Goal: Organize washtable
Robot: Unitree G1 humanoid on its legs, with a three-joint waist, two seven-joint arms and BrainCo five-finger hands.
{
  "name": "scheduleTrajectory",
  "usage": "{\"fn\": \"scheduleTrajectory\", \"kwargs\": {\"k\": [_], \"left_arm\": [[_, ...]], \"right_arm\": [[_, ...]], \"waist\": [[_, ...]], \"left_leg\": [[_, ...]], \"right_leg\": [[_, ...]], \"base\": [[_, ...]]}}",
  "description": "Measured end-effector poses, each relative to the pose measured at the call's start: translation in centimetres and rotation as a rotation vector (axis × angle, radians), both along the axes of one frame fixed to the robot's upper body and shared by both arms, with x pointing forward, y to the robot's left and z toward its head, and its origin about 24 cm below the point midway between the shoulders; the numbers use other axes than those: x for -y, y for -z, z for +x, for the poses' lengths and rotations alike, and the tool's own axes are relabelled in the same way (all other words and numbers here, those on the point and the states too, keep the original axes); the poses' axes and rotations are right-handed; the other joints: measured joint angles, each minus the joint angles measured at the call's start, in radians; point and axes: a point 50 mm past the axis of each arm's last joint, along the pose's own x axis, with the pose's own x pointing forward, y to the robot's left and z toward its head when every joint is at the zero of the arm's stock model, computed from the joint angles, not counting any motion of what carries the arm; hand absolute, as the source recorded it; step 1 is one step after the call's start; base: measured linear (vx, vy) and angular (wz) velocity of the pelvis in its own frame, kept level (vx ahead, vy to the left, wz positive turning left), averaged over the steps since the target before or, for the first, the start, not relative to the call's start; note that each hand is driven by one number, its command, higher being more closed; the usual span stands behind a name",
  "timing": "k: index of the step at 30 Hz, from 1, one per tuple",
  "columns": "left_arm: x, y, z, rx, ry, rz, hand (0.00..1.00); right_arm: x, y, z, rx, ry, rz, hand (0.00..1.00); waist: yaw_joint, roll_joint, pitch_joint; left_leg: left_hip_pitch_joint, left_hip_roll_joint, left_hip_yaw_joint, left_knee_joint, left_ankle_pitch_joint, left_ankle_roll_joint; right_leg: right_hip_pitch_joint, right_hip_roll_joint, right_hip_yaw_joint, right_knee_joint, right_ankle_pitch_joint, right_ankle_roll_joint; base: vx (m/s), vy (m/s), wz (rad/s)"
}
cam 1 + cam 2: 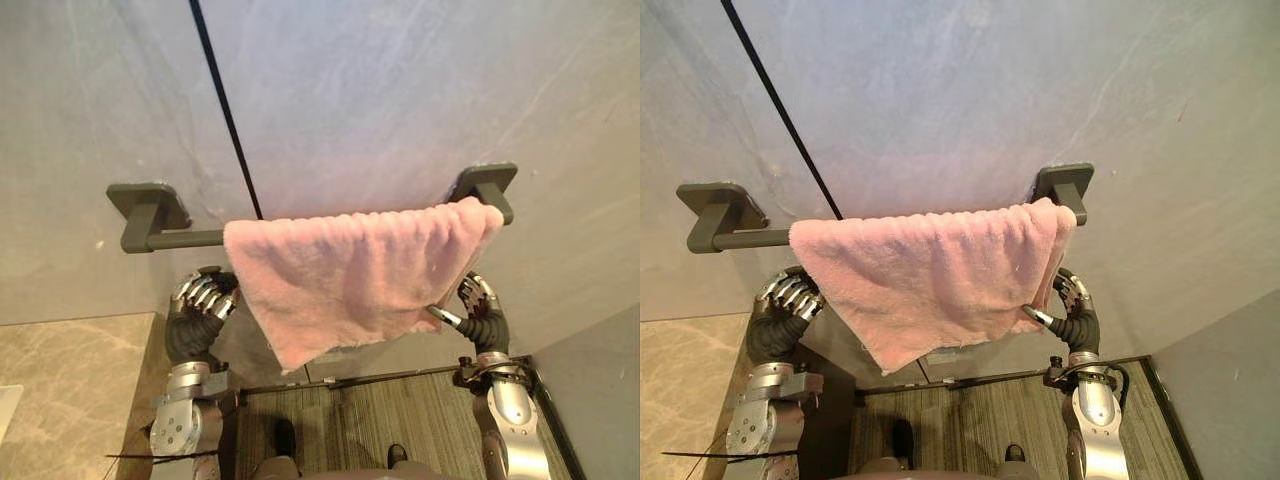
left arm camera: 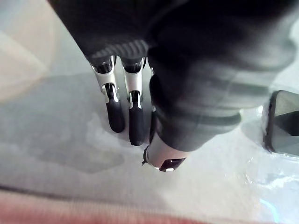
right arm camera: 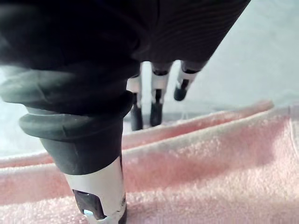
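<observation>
A pink towel hangs over a dark grey towel bar on the grey wall, bunched toward the bar's right bracket, its lower edge slanting. My left hand is raised just below the bare left part of the bar, beside the towel's left edge, with relaxed fingers that hold nothing. My right hand is up by the towel's lower right edge, open, with its thumb against the cloth and its fingers behind the towel's right edge.
The bar's left bracket stands off the wall. A thin black line runs down the wall behind the bar. A beige marble counter lies at the lower left, and a striped floor lies below the towel.
</observation>
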Motion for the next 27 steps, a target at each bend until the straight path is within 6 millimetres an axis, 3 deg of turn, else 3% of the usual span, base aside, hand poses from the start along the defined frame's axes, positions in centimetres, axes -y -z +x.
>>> {"fn": "scheduleTrajectory", "kwargs": {"k": [3, 6, 13, 27], "left_arm": [[0.5, 0.6, -0.5, -0.047, 0.227, -0.048, 0.00], [0.4, 0.9, -0.8, -0.065, 0.311, -0.102, 0.00], [1.3, 1.8, -1.5, -0.148, 0.516, -0.103, 0.00], [2.2, 1.4, -1.0, -0.123, 0.547, -0.079, 0.00]], "right_arm": [[-0.1, 0.7, 0.1, -0.035, -0.062, -0.003, 0.00], [-0.4, 0.9, 0.1, -0.047, -0.115, -0.022, 0.00], [-0.9, 1.1, -0.1, -0.065, -0.205, -0.033, 0.00], [-1.9, 1.8, -0.3, -0.096, -0.279, -0.014, 0.00]], "waist": [[-0.009, 0.001, -0.020], [-0.023, 0.005, -0.028], [-0.024, 0.013, -0.044], [-0.023, 0.012, -0.080]], "left_leg": [[0.000, 0.000, 0.000, 0.000, 0.000, 0.000], [0.001, 0.000, 0.000, 0.000, 0.000, 0.000], [0.002, 0.001, 0.001, 0.000, -0.001, 0.000], [0.004, 0.001, 0.003, 0.000, 0.000, 0.000]], "right_leg": [[0.000, 0.000, 0.000, -0.001, 0.000, -0.001], [0.000, 0.000, 0.001, -0.001, 0.001, -0.001], [0.000, 0.000, 0.001, -0.001, 0.000, 0.000], [-0.001, 0.001, 0.004, 0.000, 0.000, -0.001]], "base": [[0.00, 0.000, 0.00], [0.00, 0.000, 0.00], [0.00, 0.000, 0.00], [0.00, 0.000, 0.00]]}}
